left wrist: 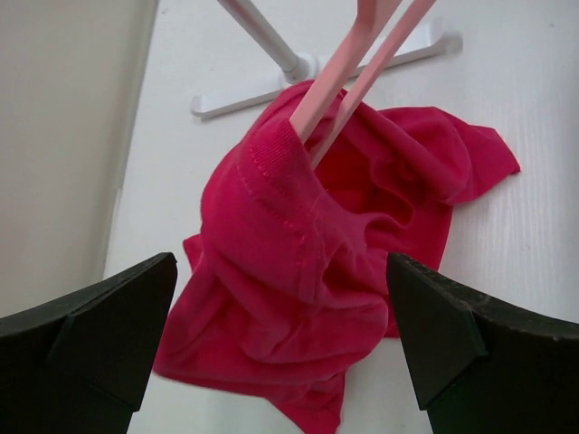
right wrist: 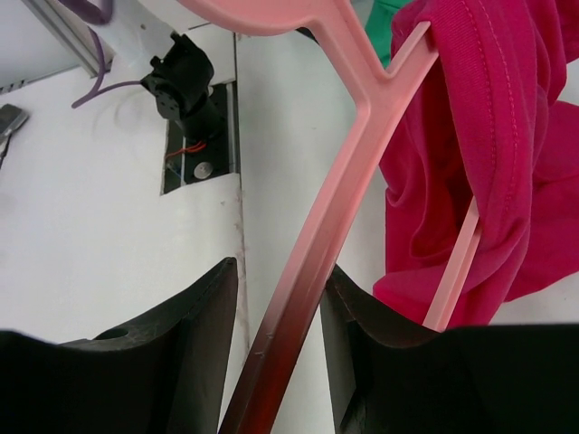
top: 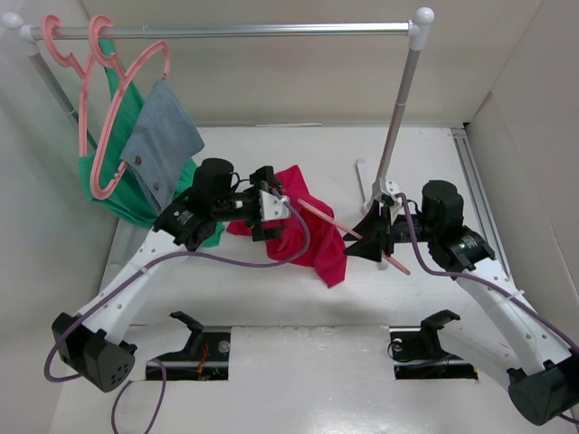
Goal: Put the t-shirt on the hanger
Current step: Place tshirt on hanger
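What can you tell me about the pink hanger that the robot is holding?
The hanger is thin, smooth salmon-pink plastic with slim bars that join. It is held tilted low over the table, not on the rail. The right gripper is shut on one bar. Its far end sits inside the crumpled red t-shirt, whose cloth drapes over it.
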Tool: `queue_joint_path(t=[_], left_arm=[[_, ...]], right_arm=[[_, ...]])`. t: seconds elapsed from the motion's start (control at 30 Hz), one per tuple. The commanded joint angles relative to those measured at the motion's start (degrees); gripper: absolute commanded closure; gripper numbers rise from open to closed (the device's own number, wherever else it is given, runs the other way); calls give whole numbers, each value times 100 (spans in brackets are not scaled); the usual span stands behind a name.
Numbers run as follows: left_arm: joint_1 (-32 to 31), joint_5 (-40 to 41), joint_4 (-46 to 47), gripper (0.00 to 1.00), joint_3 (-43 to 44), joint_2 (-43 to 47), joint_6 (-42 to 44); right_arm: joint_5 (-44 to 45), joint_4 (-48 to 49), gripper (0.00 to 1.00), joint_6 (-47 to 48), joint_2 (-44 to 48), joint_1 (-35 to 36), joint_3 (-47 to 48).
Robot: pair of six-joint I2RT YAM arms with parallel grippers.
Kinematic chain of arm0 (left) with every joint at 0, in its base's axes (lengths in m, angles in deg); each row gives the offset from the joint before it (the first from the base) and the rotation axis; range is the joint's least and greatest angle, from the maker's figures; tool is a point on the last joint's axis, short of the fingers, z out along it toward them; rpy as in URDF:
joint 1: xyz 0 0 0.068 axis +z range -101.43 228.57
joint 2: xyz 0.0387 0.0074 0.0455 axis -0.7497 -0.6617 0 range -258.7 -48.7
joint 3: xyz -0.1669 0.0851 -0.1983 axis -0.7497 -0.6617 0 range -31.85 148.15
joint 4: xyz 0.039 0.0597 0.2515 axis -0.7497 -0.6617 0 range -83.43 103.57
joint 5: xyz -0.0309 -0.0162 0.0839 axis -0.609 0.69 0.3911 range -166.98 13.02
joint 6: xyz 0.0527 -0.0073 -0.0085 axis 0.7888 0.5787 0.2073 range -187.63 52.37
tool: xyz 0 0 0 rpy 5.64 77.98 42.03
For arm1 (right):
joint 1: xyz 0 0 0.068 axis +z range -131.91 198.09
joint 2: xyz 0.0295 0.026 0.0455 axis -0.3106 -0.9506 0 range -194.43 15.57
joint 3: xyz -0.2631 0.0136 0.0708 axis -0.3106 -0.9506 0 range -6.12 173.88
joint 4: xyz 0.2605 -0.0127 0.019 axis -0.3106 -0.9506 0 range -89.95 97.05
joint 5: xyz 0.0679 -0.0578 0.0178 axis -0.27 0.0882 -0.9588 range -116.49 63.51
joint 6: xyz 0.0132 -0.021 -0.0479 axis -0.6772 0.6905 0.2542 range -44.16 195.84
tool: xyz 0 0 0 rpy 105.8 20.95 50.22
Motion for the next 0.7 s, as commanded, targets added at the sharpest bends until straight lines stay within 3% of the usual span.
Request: queue_joint_path(t=[0.0, 0.17, 0.23, 0.27, 0.37, 0.4, 0.43, 0.5, 0.6, 0.67], left_arm=[[-22, -331, 124, 0, 293, -340, 217], [-92, 1, 649, 2, 223, -675, 156], [-92, 108, 827, 10, 171, -824, 156], [-92, 108, 880, 30, 171, -825, 156], [-92, 21, 775, 62, 319, -886, 208], [-92, -119, 662, 77, 398, -886, 208], [-92, -286, 599, 82, 451, -886, 208], [-92, -479, 441, 88, 504, -817, 269], [-206, -691, 90, 88, 557, -763, 384], [-294, -788, -86, 82, 610, -702, 384]], right_arm=[[-284, 520, 100, 127, 40, -29, 363], [-398, 520, 100, 127, -12, -29, 415], [-398, 520, 100, 127, -13, -29, 415], [-398, 520, 100, 127, -13, -29, 415], [-398, 520, 100, 179, -13, -29, 415], [-398, 520, 100, 180, -65, -29, 415], [-329, 520, 100, 180, -65, -29, 415], [-215, 520, 100, 180, -136, -29, 476], [119, 520, 100, 249, -478, -29, 634], [252, 520, 100, 311, -680, -29, 766]])
